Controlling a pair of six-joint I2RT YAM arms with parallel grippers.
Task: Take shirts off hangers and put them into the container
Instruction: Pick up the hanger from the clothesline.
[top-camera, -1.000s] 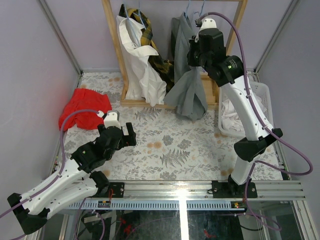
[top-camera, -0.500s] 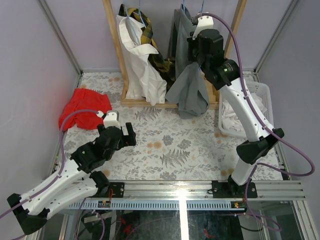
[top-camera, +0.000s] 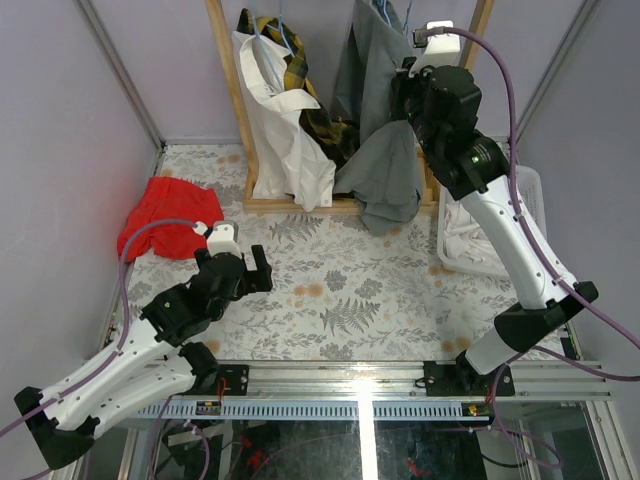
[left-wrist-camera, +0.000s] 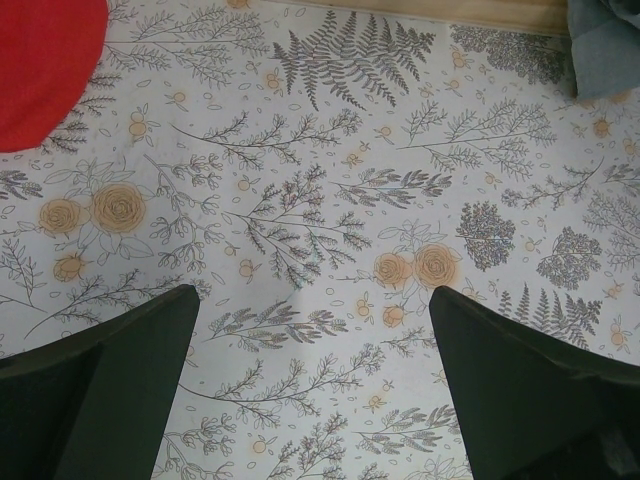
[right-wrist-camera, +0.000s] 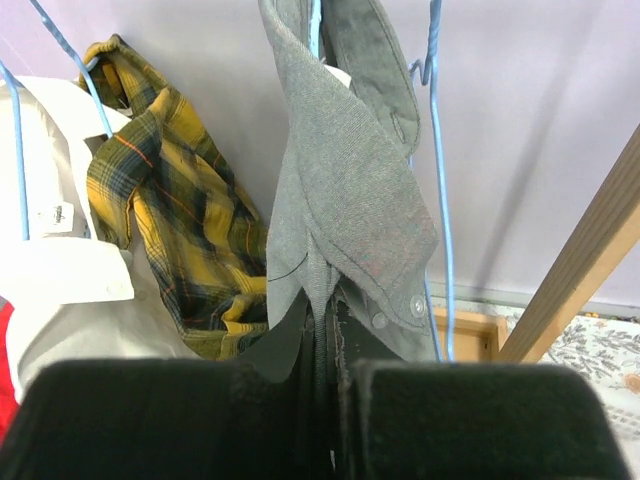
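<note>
— Where is the right gripper (right-wrist-camera: 322, 335)?
— Its jaws are pinched tight on the grey shirt (right-wrist-camera: 350, 190), on the front edge just under the collar. The shirt hangs on its light-blue hanger (right-wrist-camera: 314, 25) on the wooden rack (top-camera: 225, 90), with a bare hanger (right-wrist-camera: 441, 220) just beside it.
— So what makes the pull go well?
— Probably a lift and slide rather than a straight tug. The collar wraps the wire, so dragging down would likely carry the hanger along or knock the bare one. Easing the cloth sideways off one shoulder first looks safer.
— And the left gripper (left-wrist-camera: 312, 295)?
— It is spread wide and holds nothing, low over the table (left-wrist-camera: 320, 150) near the red cloth (left-wrist-camera: 40, 60). It could steady the hem, if it can reach that far.
— Then?
— Across to the container (top-camera: 533, 195) on the right, where one white shirt (top-camera: 462, 240) already lies. The trailing tail needs to clear the rim.
</note>
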